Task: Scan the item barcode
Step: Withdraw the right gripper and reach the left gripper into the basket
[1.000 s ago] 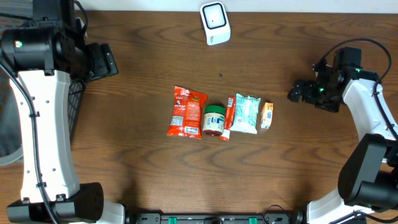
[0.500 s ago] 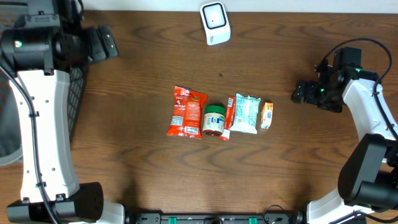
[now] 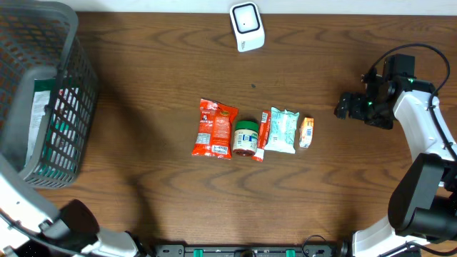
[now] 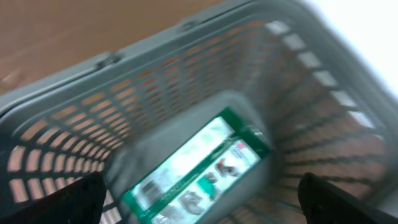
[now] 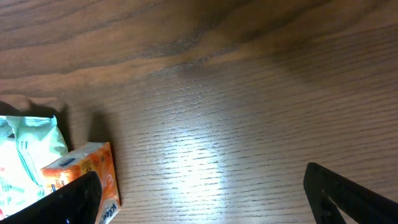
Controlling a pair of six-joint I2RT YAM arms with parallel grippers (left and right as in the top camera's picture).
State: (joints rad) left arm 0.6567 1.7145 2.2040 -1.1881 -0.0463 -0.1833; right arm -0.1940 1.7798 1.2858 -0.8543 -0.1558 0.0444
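Green packet (image 4: 199, 165) beneath left fingers (image 4: 56, 202)

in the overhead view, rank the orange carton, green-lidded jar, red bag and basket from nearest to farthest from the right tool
1. orange carton, just left of the right tool
2. green-lidded jar, mid-row
3. red bag, row's left end
4. basket, far left edge

The wood-grain table (image 3: 157, 178) is dark brown, the basket (image 3: 82, 93) grey, the packet (image 3: 214, 128) red, the carton (image 3: 306, 132) orange.
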